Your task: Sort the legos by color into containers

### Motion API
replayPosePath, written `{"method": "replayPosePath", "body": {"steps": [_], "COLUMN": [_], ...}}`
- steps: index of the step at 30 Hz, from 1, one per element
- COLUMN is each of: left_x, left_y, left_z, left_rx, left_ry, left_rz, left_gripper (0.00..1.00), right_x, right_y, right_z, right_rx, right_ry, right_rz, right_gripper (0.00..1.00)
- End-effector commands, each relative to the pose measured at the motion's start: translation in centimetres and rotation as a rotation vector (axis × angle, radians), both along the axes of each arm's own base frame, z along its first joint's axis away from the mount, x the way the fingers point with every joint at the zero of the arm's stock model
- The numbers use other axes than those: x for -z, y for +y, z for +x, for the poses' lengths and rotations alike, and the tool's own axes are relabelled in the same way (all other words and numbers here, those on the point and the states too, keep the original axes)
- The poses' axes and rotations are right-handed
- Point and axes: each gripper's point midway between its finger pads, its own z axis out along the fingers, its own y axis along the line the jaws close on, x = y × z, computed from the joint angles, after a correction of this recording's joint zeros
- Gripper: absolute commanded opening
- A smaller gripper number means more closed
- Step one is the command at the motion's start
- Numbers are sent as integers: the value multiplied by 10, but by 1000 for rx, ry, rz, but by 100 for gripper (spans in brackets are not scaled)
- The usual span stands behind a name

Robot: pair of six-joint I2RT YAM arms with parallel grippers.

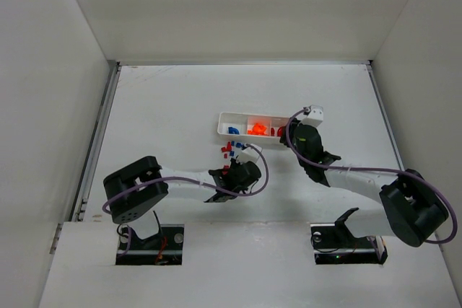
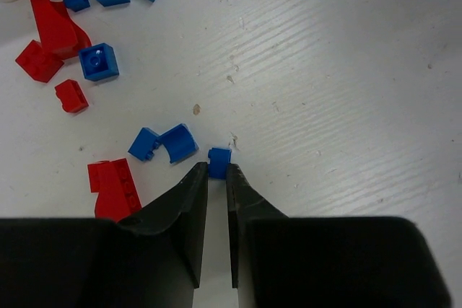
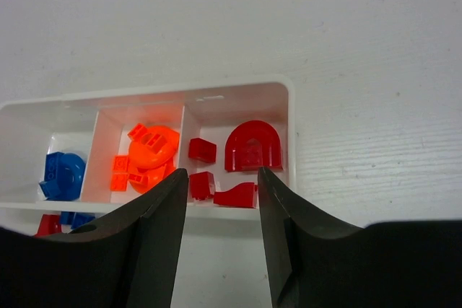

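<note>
In the left wrist view my left gripper (image 2: 217, 171) is shut on a tiny blue lego (image 2: 219, 156), pinched at the very fingertips on the table. Loose blue legos (image 2: 177, 142) and red legos (image 2: 113, 187) lie just to its left, with more (image 2: 99, 61) further up. The overhead view shows this gripper (image 1: 231, 164) just below the loose pile (image 1: 227, 149). My right gripper (image 3: 223, 174) is open over the near wall of the containers (image 3: 289, 128). Red pieces (image 3: 253, 146) fill the right one, orange (image 3: 148, 156) the middle, blue (image 3: 63, 176) the left.
The white tray (image 1: 224, 122) lies mid-table, with the right gripper (image 1: 289, 135) at its right end. A few loose red and blue pieces (image 3: 61, 221) lie outside the tray's near wall. White walls enclose the table on three sides.
</note>
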Motion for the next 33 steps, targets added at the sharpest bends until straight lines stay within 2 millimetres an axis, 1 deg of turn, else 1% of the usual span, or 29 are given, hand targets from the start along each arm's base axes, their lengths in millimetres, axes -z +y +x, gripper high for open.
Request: {"method": "replayPosePath", "body": {"steps": [1, 3, 6, 7, 10, 11, 13, 14, 17, 19, 21, 24, 28, 31, 33], "left_x": [-37, -60, -92, -104, -129, -136, -147, -150, -144, -136, -127, -118, -108, -103, -105], "left_y": [-17, -20, -17, -13, -1, 4, 18, 21, 30, 30, 27, 25, 26, 28, 31], "left_z": [1, 3, 14, 22, 43, 53, 77, 85, 116, 132, 144, 156, 167, 168, 167], "left_rx": [28, 26, 0, -20, -80, -109, -179, -199, -273, -299, -310, -331, -356, -371, -379], "left_ry": [-45, -70, -101, -112, -141, -151, -167, -168, -134, -107, -74, -61, -48, -40, -43], "left_rz": [-83, -144, -229, -262, -327, -348, -387, -400, -434, -452, -465, -459, -450, -450, -460], "left_gripper": [9, 9, 9, 9, 9, 9, 10, 10, 10, 10, 10, 11, 16, 26, 31], "right_x": [-13, -16, -21, -23, -27, -29, -32, -32, -32, -31, -29, -24, -8, 5, 14], "right_y": [4, 2, 2, 2, -1, -2, 3, 6, 19, 31, 48, 73, 113, 140, 158], "right_z": [2, 0, -4, -6, -10, -11, -16, -19, -26, -30, -39, -52, -75, -89, -97], "right_rx": [-3, -2, -9, -11, -8, -6, -24, -31, -69, -102, -149, -220, -328, -379, -408], "right_ry": [-50, -57, -70, -76, -86, -90, -95, -93, -81, -68, -55, -37, 7, 35, 56], "right_rz": [46, 54, 69, 75, 89, 92, 111, 119, 122, 115, 106, 93, 73, 56, 41], "right_gripper": [49, 49, 49, 49, 48, 48, 47, 46, 44, 43, 43, 43, 43, 44, 45]}}
